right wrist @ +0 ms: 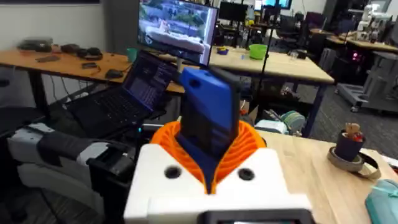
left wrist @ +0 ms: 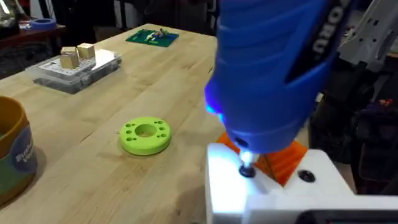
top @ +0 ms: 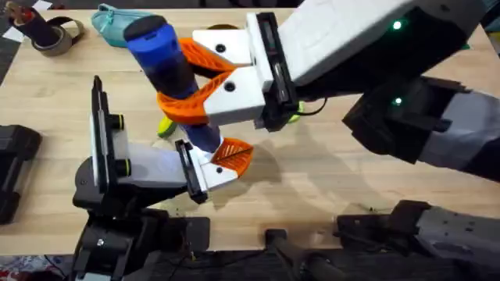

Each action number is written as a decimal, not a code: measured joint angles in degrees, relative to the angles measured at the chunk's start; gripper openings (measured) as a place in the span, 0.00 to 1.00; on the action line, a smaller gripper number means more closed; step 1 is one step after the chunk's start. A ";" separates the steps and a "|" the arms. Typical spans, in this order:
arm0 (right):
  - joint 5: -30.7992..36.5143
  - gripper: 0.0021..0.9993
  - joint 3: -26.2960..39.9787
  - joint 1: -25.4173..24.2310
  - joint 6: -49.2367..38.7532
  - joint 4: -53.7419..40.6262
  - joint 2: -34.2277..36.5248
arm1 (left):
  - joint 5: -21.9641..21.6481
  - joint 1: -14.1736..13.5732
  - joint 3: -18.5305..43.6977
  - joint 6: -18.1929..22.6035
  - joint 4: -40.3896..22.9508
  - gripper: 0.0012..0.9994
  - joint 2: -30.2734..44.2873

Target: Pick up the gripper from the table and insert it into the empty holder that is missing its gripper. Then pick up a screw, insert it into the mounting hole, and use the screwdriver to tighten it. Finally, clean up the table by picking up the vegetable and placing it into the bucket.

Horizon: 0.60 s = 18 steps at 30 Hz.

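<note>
Overhead, we see the right claw (top: 205, 87) clamped round the screwdriver (top: 168, 58), holding it upright so its tip bears down on the left claw (top: 226, 156); we judge the screw is being tightened. We can tell that the left claw's fingers are shut. The left wrist view adds the lit tip over a white block, plus the bucket (left wrist: 13, 149) at the worktop (left wrist: 93, 124) edge. The vegetable (top: 166, 126) peeks out beside the screwdriver, not yet binned.

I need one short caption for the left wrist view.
Blue screwdriver, tip lit, pressed onto a white part; lime-green disc on the table.
</note>
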 joint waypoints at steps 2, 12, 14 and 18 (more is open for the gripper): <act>0.01 0.02 0.40 -0.02 -0.26 -0.45 -0.02 | -0.01 0.00 0.00 0.00 0.00 0.01 0.00; 0.29 0.02 5.07 -0.06 -0.62 -0.90 -0.38 | -0.14 0.00 0.00 0.00 0.00 0.01 0.00; 0.40 0.02 6.16 -0.12 -0.84 -1.43 -0.83 | -0.14 0.00 0.00 0.02 0.00 0.01 0.02; 0.38 0.02 6.61 -0.13 -0.88 -2.47 -1.63 | -0.14 0.00 0.00 0.00 0.00 0.01 0.00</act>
